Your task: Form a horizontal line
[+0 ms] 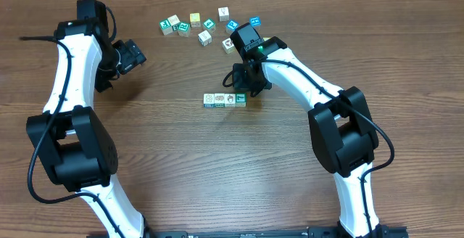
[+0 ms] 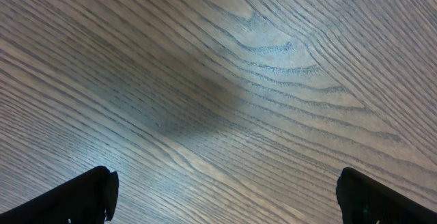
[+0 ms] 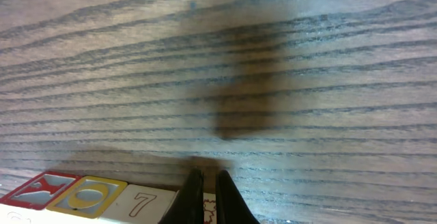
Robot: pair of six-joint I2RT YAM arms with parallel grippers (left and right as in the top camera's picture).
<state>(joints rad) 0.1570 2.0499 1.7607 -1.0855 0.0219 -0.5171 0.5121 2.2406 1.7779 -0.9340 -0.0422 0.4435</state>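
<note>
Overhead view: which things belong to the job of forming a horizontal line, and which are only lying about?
Belong to the job:
- horizontal line: four small cubes touching side by side, with the teal cube at its right end

Only lying about:
- loose cubes, scattered higher in the picture, none touching the row
- among them a yellow cube

Left arm (image 1: 67,78), right arm (image 1: 308,85): white links, black joints, black cables; green light (image 1: 256,48) near right wrist.
</note>
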